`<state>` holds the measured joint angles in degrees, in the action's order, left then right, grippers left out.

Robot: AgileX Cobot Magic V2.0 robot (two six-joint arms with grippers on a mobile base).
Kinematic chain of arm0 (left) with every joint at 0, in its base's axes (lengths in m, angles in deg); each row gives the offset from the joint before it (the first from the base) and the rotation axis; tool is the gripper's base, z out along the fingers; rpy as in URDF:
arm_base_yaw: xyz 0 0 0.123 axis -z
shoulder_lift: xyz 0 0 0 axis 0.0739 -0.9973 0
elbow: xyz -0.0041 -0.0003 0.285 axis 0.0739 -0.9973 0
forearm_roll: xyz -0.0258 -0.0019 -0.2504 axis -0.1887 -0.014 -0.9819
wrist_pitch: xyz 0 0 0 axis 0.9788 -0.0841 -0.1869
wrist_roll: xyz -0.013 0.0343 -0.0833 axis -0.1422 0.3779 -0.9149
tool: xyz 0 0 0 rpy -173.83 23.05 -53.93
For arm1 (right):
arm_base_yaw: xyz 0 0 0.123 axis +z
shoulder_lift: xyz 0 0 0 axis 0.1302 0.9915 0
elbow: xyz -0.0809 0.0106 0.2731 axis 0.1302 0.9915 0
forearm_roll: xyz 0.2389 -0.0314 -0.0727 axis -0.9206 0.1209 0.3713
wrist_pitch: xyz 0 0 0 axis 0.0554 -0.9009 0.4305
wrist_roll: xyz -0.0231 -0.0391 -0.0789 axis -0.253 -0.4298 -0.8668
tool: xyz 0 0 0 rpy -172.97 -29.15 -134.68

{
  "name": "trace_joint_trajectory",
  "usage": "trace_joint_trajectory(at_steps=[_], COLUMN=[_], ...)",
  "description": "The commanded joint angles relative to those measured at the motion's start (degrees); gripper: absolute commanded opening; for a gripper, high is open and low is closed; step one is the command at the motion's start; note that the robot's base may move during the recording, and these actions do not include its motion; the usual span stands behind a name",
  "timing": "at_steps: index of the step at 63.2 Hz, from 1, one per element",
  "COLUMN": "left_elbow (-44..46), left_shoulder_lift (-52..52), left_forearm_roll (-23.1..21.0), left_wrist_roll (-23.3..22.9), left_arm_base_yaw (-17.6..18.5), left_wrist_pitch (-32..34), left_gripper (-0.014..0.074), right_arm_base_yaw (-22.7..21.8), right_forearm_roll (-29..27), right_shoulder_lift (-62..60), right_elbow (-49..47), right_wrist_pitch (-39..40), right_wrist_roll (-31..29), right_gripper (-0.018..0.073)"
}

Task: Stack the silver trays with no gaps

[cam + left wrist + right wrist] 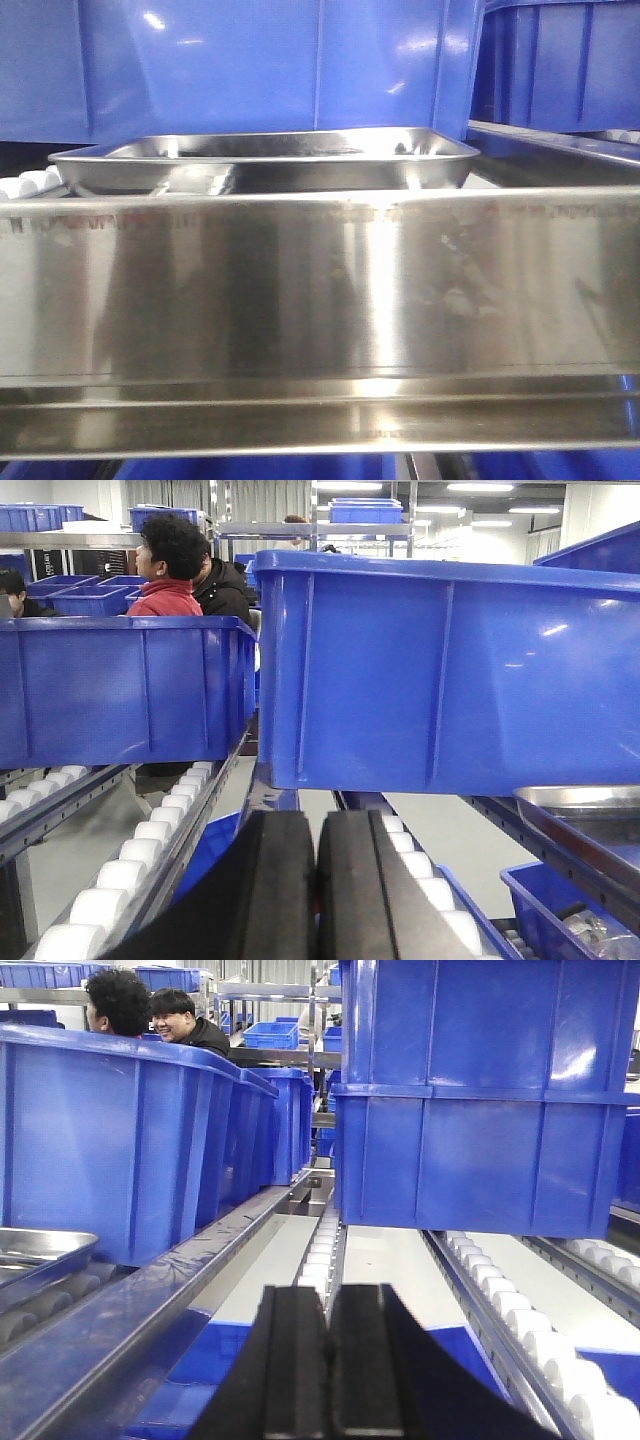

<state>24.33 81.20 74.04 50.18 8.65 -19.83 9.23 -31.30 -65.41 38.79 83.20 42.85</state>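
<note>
A shiny silver tray (pixel 262 160) sits on the white rollers behind a broad steel rail, in front of the blue bins. Its rim shows at the right edge of the left wrist view as the silver tray (pixel 582 799), and at the left edge of the right wrist view as the silver tray (pixel 36 1246). My left gripper (pixel 317 822) hangs left of the tray with its black fingers pressed together and nothing between them. My right gripper (pixel 328 1296) is to the tray's right, also shut and empty. Neither gripper touches the tray.
A brushed-steel shelf rail (pixel 320 300) fills the front view's foreground. Deep blue bins (pixel 450 670) (pixel 110 1140) (pixel 480 1100) stand on the roller lanes (pixel 130 865) close behind and beside the tray. Two people (pixel 170 570) sit beyond the bins.
</note>
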Motion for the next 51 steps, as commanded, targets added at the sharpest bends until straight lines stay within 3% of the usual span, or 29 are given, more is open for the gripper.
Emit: trace_joint_trajectory(at_steps=[1,42,51], left_elbow=[0.2,0.2,0.2], left_shoulder_lift=[0.2,0.2,0.2], left_forearm_roll=[-0.4,-0.4,-0.4], left_wrist_roll=[0.2,0.2,0.2], left_arm_base_yaw=[0.4,0.4,0.4], left_wrist_pitch=[1.2,1.3,4.5], left_gripper=[0.0002,0.0002,0.0002], right_arm_base_yaw=[0.1,0.1,0.1], right_forearm_roll=[0.0,0.0,0.0], right_shoulder_lift=[-0.2,-0.2,-0.2], right_elbow=[0.0,0.0,0.0], right_wrist_pitch=[3.0,5.9,10.9], right_wrist_roll=[0.0,0.0,0.0], right_gripper=[-0.0075,-0.0075,-0.0075])
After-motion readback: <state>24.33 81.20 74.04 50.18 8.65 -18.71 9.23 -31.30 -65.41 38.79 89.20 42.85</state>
